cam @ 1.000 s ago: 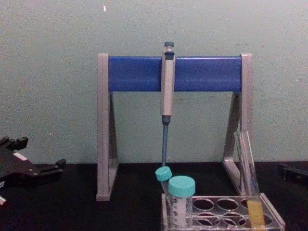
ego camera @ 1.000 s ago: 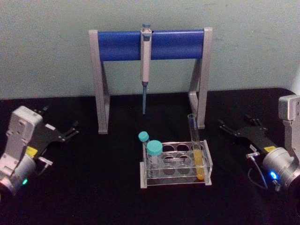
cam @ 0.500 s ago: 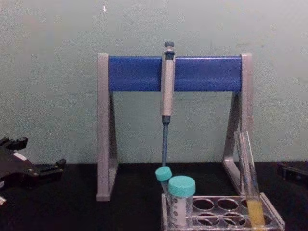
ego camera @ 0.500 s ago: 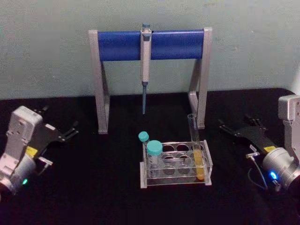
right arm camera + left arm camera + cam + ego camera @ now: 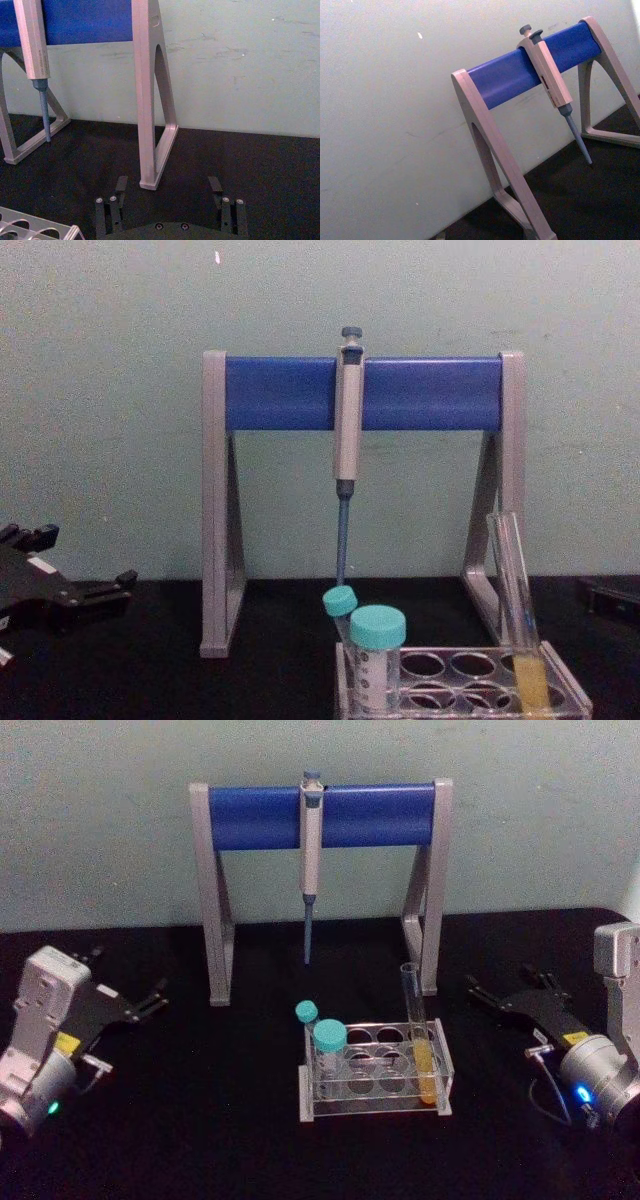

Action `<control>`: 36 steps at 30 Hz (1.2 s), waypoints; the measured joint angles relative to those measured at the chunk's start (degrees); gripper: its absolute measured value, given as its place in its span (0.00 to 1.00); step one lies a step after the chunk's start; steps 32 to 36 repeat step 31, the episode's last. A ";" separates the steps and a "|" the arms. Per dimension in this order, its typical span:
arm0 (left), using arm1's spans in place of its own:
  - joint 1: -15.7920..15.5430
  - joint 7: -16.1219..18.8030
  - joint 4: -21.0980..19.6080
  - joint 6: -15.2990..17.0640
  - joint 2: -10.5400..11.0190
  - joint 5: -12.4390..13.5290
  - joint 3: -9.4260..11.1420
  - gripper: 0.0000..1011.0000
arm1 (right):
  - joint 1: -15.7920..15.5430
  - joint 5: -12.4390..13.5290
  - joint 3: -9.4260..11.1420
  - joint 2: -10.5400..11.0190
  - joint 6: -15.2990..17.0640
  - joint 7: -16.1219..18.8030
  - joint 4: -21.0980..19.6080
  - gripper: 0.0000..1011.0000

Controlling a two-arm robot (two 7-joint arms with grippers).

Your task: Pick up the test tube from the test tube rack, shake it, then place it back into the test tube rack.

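The test tube [image 5: 418, 1020] stands in the right end hole of the clear test tube rack [image 5: 370, 1097] at the table's middle. It leans slightly and has yellow-orange liquid at its bottom. The chest view shows the tube [image 5: 515, 600] rising well above the rack [image 5: 572, 698]. My left gripper [image 5: 128, 972] rests open on the black table far to the left, also seen low in the chest view [image 5: 85, 558]. To the right of the rack my right gripper [image 5: 505, 985] lies open. The right wrist view shows this gripper [image 5: 167, 185] with its fingers wide apart and nothing between them.
Two teal-capped tubes [image 5: 329, 1038] stand at the rack's left end. Behind the rack is a grey-and-blue pipette stand [image 5: 250, 817] with a pipette [image 5: 311, 840] hanging from it, close to the pale wall. Open black table lies on both sides of the rack.
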 joint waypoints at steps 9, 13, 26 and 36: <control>0.00 0.00 0.00 0.00 0.00 0.00 0.00 0.99 | 0.00 0.03 0.00 0.00 0.00 0.00 0.00 0.99; 0.00 0.00 0.00 0.00 0.00 0.00 0.00 0.99 | 0.00 0.03 0.00 0.00 0.00 0.00 0.00 0.99; 0.00 0.00 0.00 0.00 0.00 0.00 0.00 0.99 | 0.00 0.03 0.00 0.00 0.00 0.00 0.00 0.99; 0.00 0.00 0.00 0.00 0.00 0.00 0.00 0.99 | 0.00 0.03 0.00 0.00 0.00 0.01 0.00 0.99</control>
